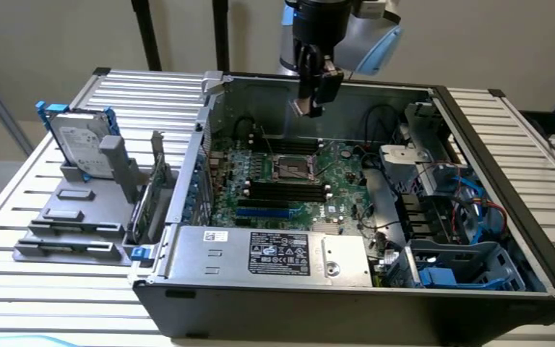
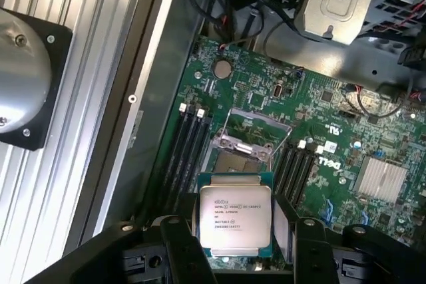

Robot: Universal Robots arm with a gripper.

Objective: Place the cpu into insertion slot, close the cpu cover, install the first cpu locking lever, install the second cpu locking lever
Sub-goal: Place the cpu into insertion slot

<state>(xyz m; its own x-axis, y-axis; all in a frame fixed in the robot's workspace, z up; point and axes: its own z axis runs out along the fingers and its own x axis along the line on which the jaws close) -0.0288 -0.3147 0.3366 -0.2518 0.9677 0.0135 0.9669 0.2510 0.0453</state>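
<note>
My gripper [image 1: 312, 105] hangs above the open computer case, over the back part of the green motherboard [image 1: 340, 184]. In the wrist view its two black fingers [image 2: 181, 241] are shut on the cpu [image 2: 234, 214], silvery printed face towards the camera. The cpu is in the air, apart from the board. Below it lies the insertion slot [image 2: 234, 161], a square black socket with a metal rim, also seen as the insertion slot [image 1: 293, 168] in the exterior view. The cpu cover [image 2: 258, 124] is swung up and open at the socket's far side, with thin wire levers beside it.
Black memory sticks [image 2: 190, 144] flank the socket on both sides. A power supply [image 1: 268, 253] sits at the case front, and a drive cage with cables [image 1: 422, 155] is on the exterior view's right. A hard drive on a grey stand [image 1: 83, 144] is outside the case on the left.
</note>
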